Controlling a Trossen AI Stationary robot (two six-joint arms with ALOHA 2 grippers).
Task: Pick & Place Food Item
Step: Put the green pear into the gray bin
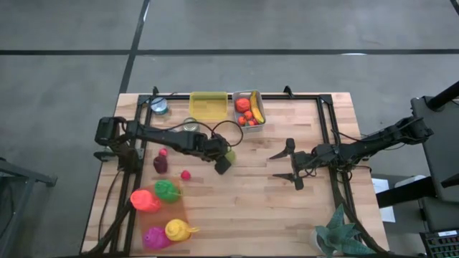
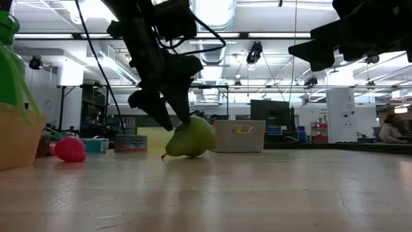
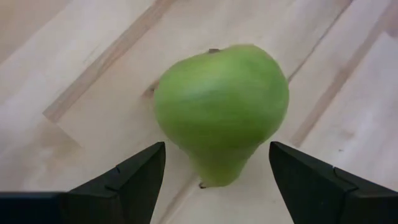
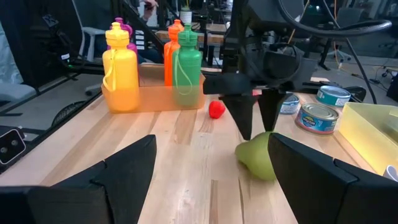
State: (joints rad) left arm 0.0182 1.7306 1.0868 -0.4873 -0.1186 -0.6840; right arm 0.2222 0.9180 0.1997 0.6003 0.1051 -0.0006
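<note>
Green pear (image 3: 221, 112) lies on its side on the wooden table (image 1: 258, 201), just in front of the grey bin of fruit (image 1: 249, 107) and the yellow tray (image 1: 207, 105), a bit toward the table centre. Left gripper (image 1: 224, 159) sits right over the pear, jaws apart, one finger on each side – in the left wrist view neither finger (image 3: 134, 177) touches the fruit; both flank its narrow stem end. So the pear is not held yet; step in hand looks like the grasp.

To do it well: come down a little further so the fingers straddle the fat belly of the pear, not the tapered neck – closing on the neck would likely squirt it out or roll it. Keep the jaws centred so both pads meet it together, close gently, then lift straight up before moving anywhere. The low view shows the pear resting on the table with its stem end pointing sideways, so it may rock when touched.

Right gripper (image 1: 292, 164) waits well off to the pear's right, jaws apart, empty.
</note>
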